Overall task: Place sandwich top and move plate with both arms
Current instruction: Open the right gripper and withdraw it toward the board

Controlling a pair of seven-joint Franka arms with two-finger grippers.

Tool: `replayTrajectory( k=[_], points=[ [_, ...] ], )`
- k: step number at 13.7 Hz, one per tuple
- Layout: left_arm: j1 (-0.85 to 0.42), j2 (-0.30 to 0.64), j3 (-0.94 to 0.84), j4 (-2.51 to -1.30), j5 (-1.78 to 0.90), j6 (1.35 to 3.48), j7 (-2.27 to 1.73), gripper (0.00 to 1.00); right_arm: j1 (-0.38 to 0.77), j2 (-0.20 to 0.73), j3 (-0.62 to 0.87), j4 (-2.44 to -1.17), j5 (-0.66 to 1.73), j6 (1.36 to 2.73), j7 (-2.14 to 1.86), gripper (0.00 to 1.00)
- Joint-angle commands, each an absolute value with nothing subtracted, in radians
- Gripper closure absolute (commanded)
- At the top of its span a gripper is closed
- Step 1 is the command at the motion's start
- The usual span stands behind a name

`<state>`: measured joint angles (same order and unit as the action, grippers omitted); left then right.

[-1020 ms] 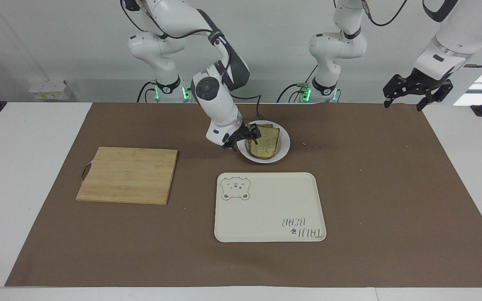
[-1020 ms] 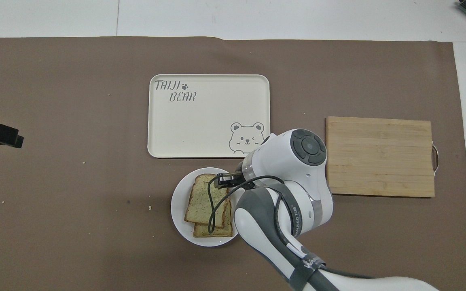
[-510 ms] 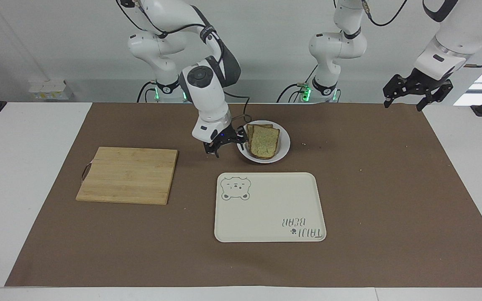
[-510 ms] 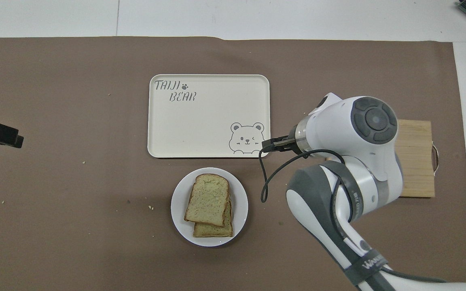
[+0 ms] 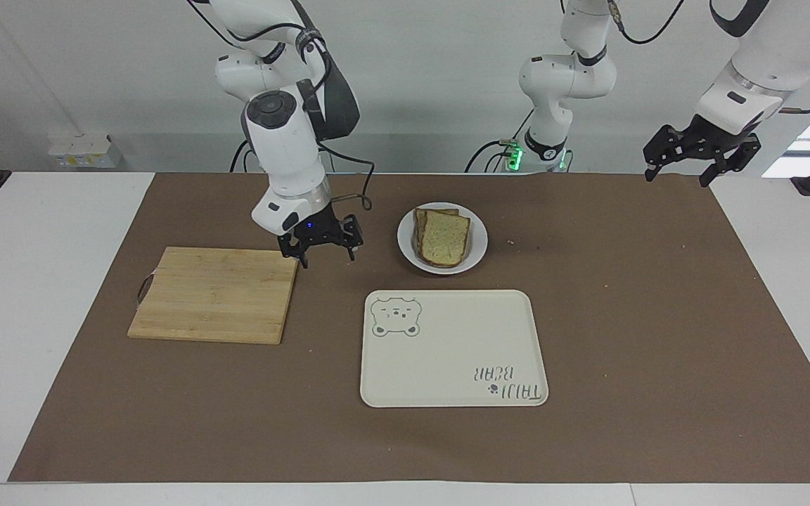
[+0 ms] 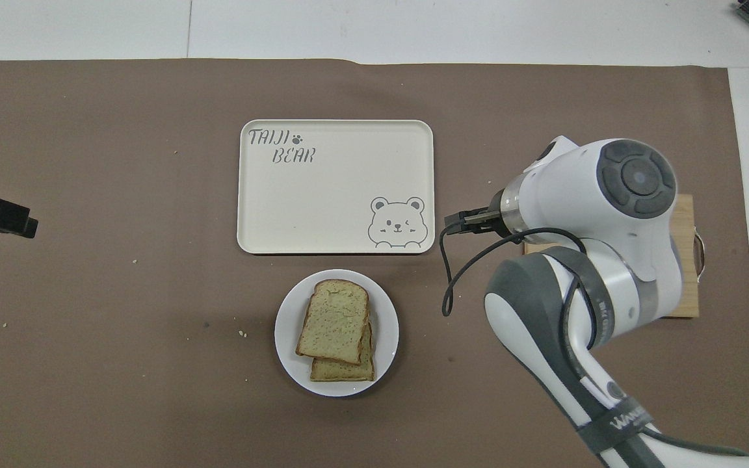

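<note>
- Facing view shows the sandwich top, a pale bread slice with a brown crust, now lying skewed on a second slice on the small round white plate, which sits on the brown-covered tabletop just nearer the robots than the cream rectangular bear-printed tray.
- A second ago the right gripper was down at the plate's rim beside the bread; it has since pulled away toward the right arm's end of the tabletop and hangs empty, jaws spread wide, over the corner of the wooden cutting board closest to the plate.
- The left gripper waits, open and empty, raised well away from the plate over the left arm's end of the tabletop, unmoved over that second.
- Judgement: the placing step looks finished, since the slice rests free of any gripper.
- What remains is the two-armed plate move; both grippers would need to come in at the plate's rim from either end.
</note>
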<state>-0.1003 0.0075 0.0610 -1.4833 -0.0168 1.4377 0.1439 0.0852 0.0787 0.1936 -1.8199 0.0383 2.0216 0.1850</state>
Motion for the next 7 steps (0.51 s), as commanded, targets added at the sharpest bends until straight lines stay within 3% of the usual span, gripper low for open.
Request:
replayTrajectory(
  k=[1, 7],
  points=[
    [-0.103, 0.000, 0.069, -1.479, -0.021, 1.431, 0.140, 0.00, 0.035, 0.012, 0.204, -1.789, 0.021, 1.909, 0.161, 0.00],
    [-0.112, -0.037, 0.061, -1.534, -0.028, 1.396, 0.147, 0.00, -0.029, -0.086, 0.166, -1.764, 0.021, 1.777, 0.161, 0.00]
  ],
)
